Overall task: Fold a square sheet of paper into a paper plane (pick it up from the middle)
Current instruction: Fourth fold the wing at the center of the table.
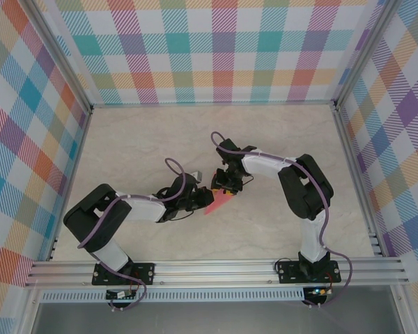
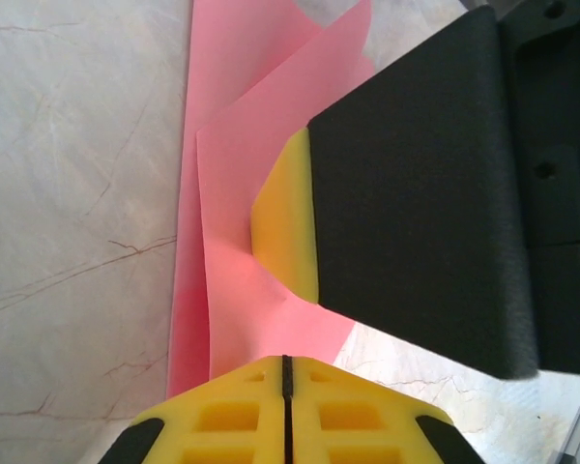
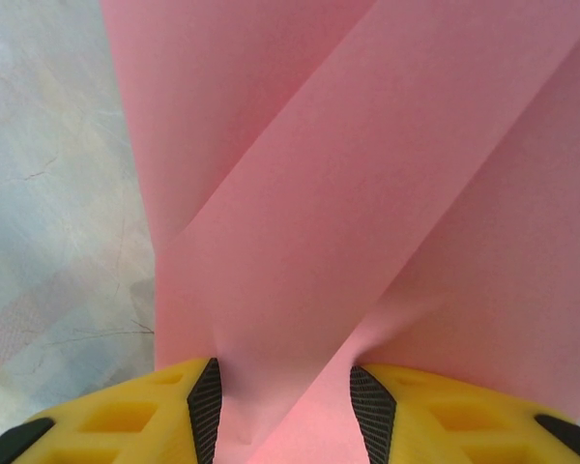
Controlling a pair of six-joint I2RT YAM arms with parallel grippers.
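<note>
Working folded paper between two grippers, just above the table.

Left gripper (image 2: 285, 406) is closing flush on the sheet's edge; right gripper (image 3: 282, 406) is part open around the bunched layers, likely to steady a crease. The square sheet of paper (image 1: 219, 202) is showing salmon-pink, layered, tapering, between both arms mid-table (image 1: 160, 139).

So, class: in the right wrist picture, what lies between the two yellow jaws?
The folded pink paper runs down between the right gripper jaws in the right wrist view; no bare gap shows there.
</note>
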